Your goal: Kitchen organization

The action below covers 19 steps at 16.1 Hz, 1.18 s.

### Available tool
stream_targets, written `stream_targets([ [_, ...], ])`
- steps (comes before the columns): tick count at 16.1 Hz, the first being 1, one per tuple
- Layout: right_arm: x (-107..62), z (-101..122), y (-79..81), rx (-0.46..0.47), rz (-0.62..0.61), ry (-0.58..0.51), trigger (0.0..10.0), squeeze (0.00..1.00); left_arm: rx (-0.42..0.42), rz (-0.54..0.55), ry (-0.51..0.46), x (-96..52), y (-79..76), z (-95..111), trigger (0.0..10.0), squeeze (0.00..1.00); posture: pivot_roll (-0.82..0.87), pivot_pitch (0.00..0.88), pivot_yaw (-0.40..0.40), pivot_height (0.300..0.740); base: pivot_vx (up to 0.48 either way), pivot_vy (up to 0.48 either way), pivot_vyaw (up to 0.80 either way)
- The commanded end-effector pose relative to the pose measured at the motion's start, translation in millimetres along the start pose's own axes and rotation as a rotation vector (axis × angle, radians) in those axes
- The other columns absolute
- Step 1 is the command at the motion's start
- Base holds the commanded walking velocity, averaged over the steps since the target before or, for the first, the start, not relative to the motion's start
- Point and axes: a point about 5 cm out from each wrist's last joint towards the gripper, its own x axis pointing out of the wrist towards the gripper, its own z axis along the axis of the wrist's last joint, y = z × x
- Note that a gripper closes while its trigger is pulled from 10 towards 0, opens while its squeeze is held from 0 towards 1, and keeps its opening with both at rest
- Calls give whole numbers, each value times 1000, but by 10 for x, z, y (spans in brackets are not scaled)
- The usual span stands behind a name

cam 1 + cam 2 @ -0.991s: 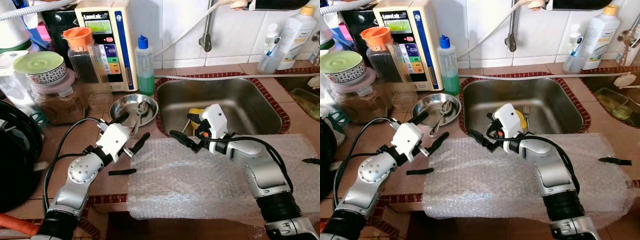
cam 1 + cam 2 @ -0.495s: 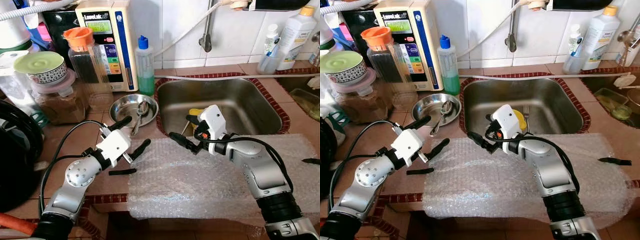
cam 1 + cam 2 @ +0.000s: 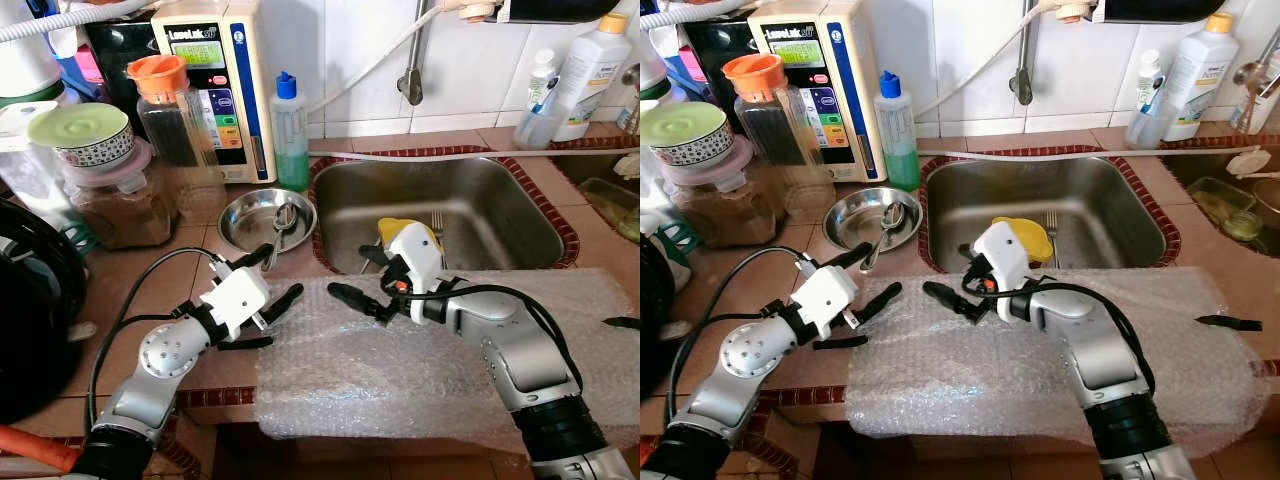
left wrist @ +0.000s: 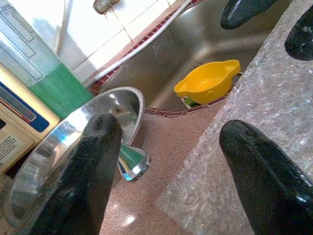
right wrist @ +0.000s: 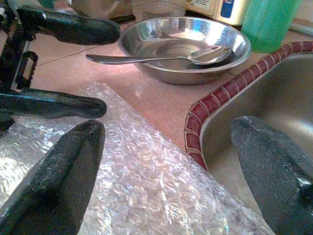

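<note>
Here, bubble wrap (image 3: 420,360) under both open claws, left claw (image 3: 268,278), right claw (image 3: 352,277)

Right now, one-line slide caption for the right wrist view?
Open right gripper poised over bubble wrap at the sink's edge, facing the steel bowl and spoon.

Tiled counter (image 3: 160,265) w/ bubble wrap (image 3: 400,370), steel bowl (image 3: 250,215), jars (image 3: 120,200).

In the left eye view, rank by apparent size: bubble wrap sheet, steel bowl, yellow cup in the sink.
1. Bubble wrap sheet, by far the largest.
2. Steel bowl.
3. Yellow cup, though the right claw's housing partly hides it, so its full size is unsure.
</note>
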Motion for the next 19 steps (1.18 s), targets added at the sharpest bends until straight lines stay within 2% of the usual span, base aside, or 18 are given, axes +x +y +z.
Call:
stream_targets([
  [1, -10, 29, 31, -6, 14, -8, 10000, 0, 20, -3, -5, 35, 18, 23, 0, 0, -236, 40, 65, 740, 0, 0, 0],
  [2, -11, 30, 32, -7, 14, -8, 10000, 0, 20, -2, -6, 38, 17, 23, 0, 0, -236, 40, 65, 740, 0, 0, 0],
  [3, -12, 33, 34, -9, 15, -7, 10000, 0, 23, -2, -2, 45, 12, 16, 3020, 0, -236, 40, 65, 740, 0, 0, 0],
  [4, -12, 35, 36, -11, 15, -7, 10000, 0, 25, -2, -1, 46, 10, 14, 3020, 0, -236, 42, 66, 740, 0, 0, 0],
  [5, -10, 38, 45, -15, 18, -7, 10000, 0, 33, 8, 6, 55, 17, 4, 10000, 0, -235, 43, 67, 740, 0, 0, 0],
  [10, 3, 58, 107, -25, 45, -9, 10000, 0, 47, 45, 19, 88, 59, -21, 10000, 0, -236, 43, 68, 740, 0, 0, 0],
  [11, -1, 57, 121, -25, 54, -8, 10000, 0, 46, 47, 19, 100, 59, -24, 2353, 0, -236, 43, 68, 740, 0, 0, 0],
  [12, -8, 58, 141, -23, 68, -8, 10000, 0, 44, 50, 19, 114, 59, -27, 2353, 0, -236, 43, 68, 740, 0, 0, 0],
  [13, -6, 64, 155, -13, 81, -11, 10000, 0, 44, 52, 17, 116, 65, -27, 196, 0, -239, 44, 68, 740, 0, 0, 0],
  [19, -11, 65, 175, -22, 89, -9, 10000, 0, 46, 60, 12, 127, 85, -24, 0, 0, -240, 43, 70, 740, 0, 0, 0],
])
